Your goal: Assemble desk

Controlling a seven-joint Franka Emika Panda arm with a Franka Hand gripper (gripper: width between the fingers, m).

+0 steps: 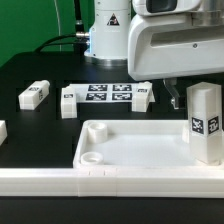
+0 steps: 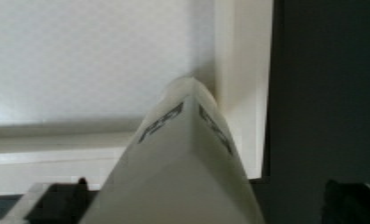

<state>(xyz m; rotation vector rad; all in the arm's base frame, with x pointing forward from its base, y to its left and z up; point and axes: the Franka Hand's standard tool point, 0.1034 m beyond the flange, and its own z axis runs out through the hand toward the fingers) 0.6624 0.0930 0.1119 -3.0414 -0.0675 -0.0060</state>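
Note:
The white tabletop [image 1: 110, 145] lies rim-up on the black table, with a round socket [image 1: 92, 157] at its near corner on the exterior view's left. My gripper [image 1: 190, 100] is open around a white tagged leg [image 1: 205, 122] that stands upright at the tabletop's corner on the exterior view's right. In the wrist view the leg [image 2: 191, 150] runs from between my fingers [image 2: 57, 203] toward the tabletop's rim [image 2: 244, 90]. Whether its tip is in a socket is hidden.
Three loose legs lie behind the tabletop: one far left [image 1: 35, 95], one beside the marker board [image 1: 68, 102] and one at the board's right end [image 1: 146, 96]. The marker board [image 1: 108, 93] lies between them. Another part [image 1: 2, 130] shows at the left edge. A long white border rail [image 1: 100, 185] runs along the front.

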